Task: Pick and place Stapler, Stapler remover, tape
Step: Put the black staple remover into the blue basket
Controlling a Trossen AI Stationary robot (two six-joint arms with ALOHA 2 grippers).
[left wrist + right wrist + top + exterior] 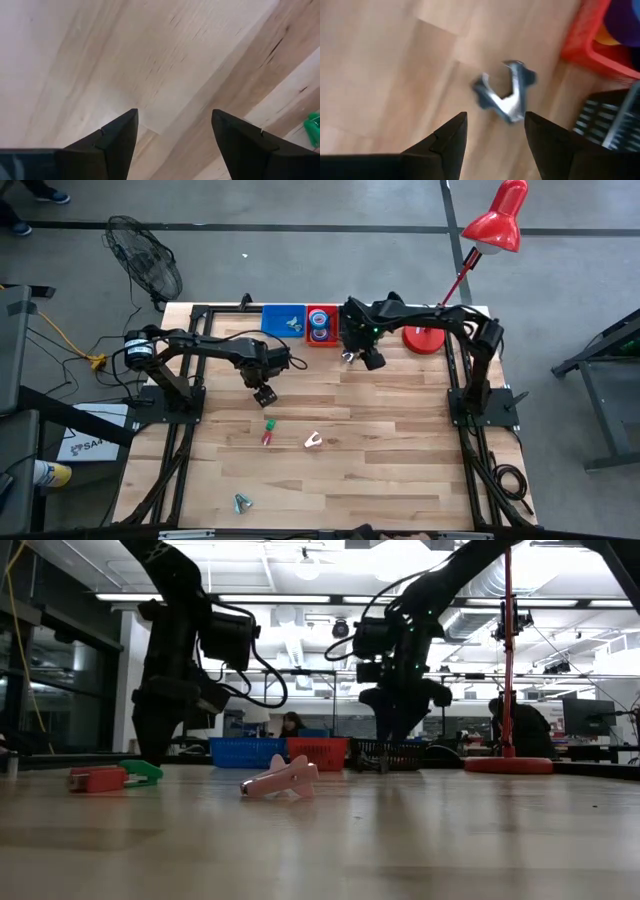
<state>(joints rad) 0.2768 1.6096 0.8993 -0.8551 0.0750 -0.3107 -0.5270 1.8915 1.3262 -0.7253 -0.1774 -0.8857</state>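
Two grippers are up, and the right one has the job: my right gripper hangs just on the open-table side of the red bin. Its fingers are spread and hold nothing, with a blue remover lying flat on the wood right beyond the tips. I'd call this the reach-in for that remover, grasp not yet made. Next I need to drop lower, get one finger on each side of its metal jaws, pinch, then lift and carry it toward the bins. The piece is small and angled, so I should line my wrist up with it first, or it may skid away toward the red bin's wall. Tape already sits inside the red bin, so that part looks handled. My left gripper hovers farther out from the red bin, over bare wood, fingers apart and empty. The stapler, red and green, lies beyond it, farther again from the red bin, with a pink remover just beside the stapler. That stapler looks like my left arm's next pick: come down over it and close across its narrow body.
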